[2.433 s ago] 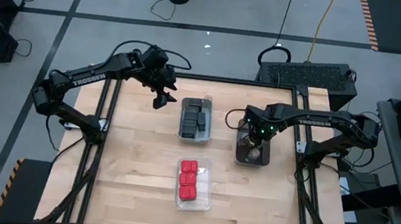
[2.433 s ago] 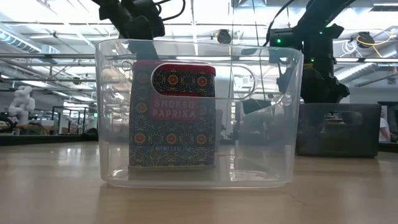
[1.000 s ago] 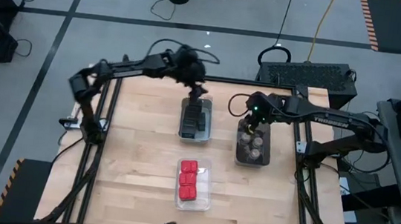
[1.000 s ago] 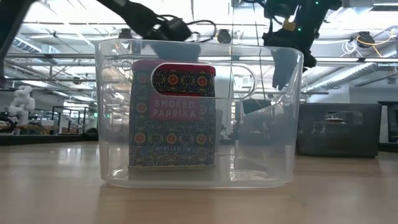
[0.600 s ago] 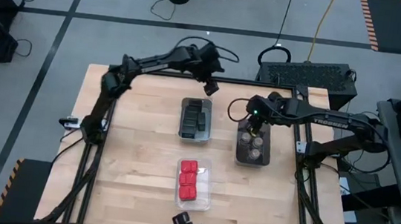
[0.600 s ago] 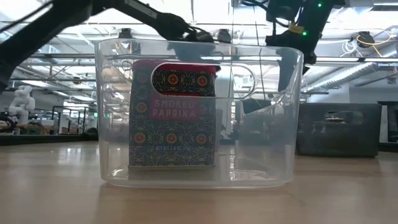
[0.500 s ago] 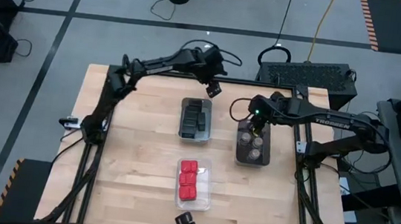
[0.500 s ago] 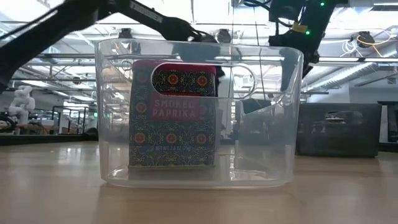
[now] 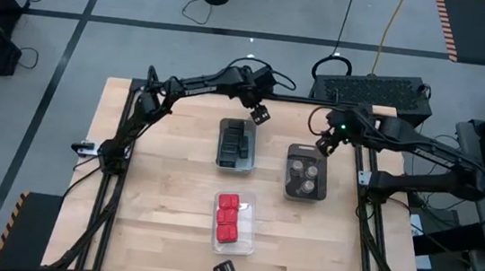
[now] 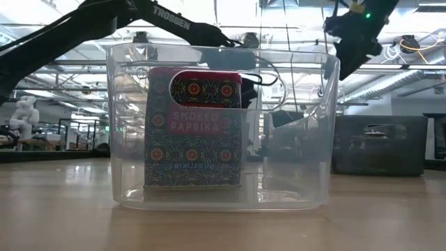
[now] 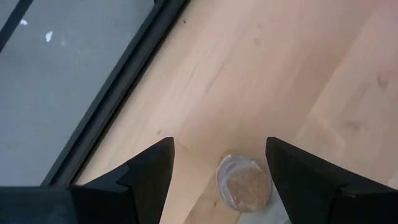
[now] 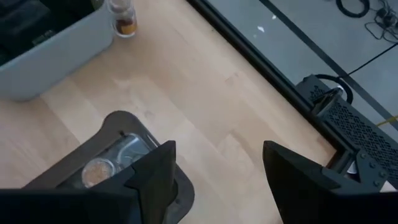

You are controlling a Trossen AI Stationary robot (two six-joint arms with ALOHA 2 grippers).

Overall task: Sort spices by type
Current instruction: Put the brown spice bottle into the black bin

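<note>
A small round jar with a tan-brown top (image 11: 244, 185) stands on the table by the far right corner of the clear tray (image 9: 222, 156) of dark blocks (image 9: 238, 140); it also shows in the right wrist view (image 12: 122, 18). My left gripper (image 11: 217, 146) hovers open above this jar, its fingers either side of it and apart from it. In the high view the left gripper (image 9: 260, 114) hides the jar. My right gripper (image 9: 323, 146) is open over the far right corner of the dark tray (image 9: 291, 188), which holds several jars (image 9: 307, 171). Red blocks (image 9: 228, 217) fill the left half of the near clear tray (image 9: 250, 236).
The table's far edge and its black frame rail (image 11: 118, 102) run close behind the loose jar. Bare wood lies between the trays (image 9: 270, 170) and across the table's left half (image 9: 164, 190). In the low view the near tray (image 10: 293, 132) with its paprika block (image 10: 194, 129) fills the middle.
My left gripper has swung from left of the dark-block tray's far end toward the table's right edge and sunk, tipping further down, over the loose jar. My right gripper has risen from over the dark tray's jars and moved toward the table's far edge. Both stay open.
</note>
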